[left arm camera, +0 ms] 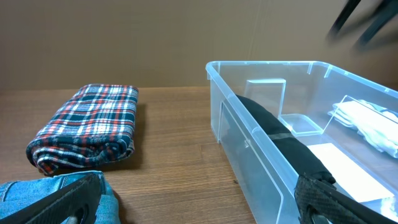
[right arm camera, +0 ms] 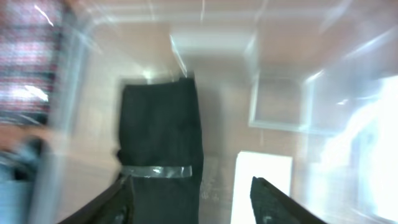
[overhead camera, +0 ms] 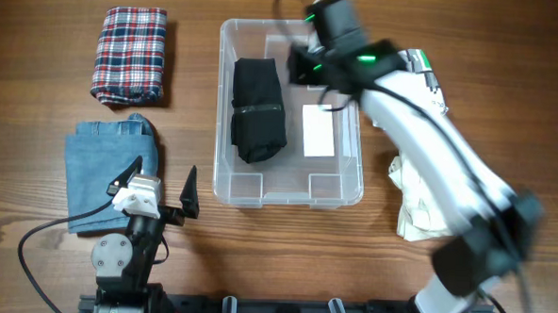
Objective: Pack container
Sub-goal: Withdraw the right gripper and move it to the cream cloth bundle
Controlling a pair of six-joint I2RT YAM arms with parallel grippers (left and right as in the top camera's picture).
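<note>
The clear container stands mid-table with a folded black garment lying along its left side and a white label on its base. My right gripper hovers over the container's far end, open. In the blurred right wrist view its fingers stand apart above the black garment, and nothing is held between them. My left gripper rests open near the table's front, beside folded jeans. The left wrist view shows the container to the right.
A folded plaid cloth lies at the back left, also seen as the plaid cloth ahead of my left gripper. A crumpled white cloth lies right of the container, partly under the right arm.
</note>
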